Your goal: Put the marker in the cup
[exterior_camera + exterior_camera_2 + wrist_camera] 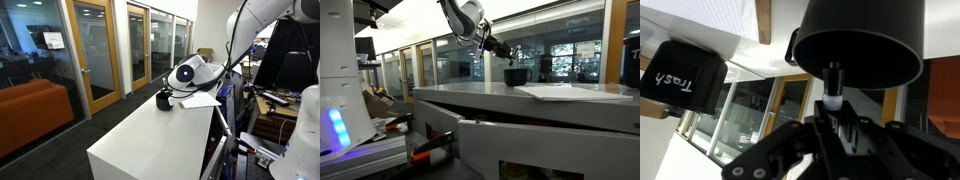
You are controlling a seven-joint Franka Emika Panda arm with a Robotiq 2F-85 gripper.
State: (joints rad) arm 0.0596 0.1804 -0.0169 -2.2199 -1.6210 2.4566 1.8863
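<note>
The marker point(832, 78) is pinched between the jaws, which are pressed against its lower end in the wrist view. Its dark tip is pointed at the open mouth of the cup point(858, 40), by which the upper part of that view is filled. Whether the tip has crossed the rim cannot be told. In both exterior views the cup is seen standing upright on the white worktop point(150, 140), toward its far end. The arm point(465, 15) is held at a slant just above and beside the cup. A sheet of white paper point(570, 92) is laid flat on the worktop near the cup. A black box lettered "Trash" point(680, 75) is shown beside the cup in the wrist view, apart from it.
</note>
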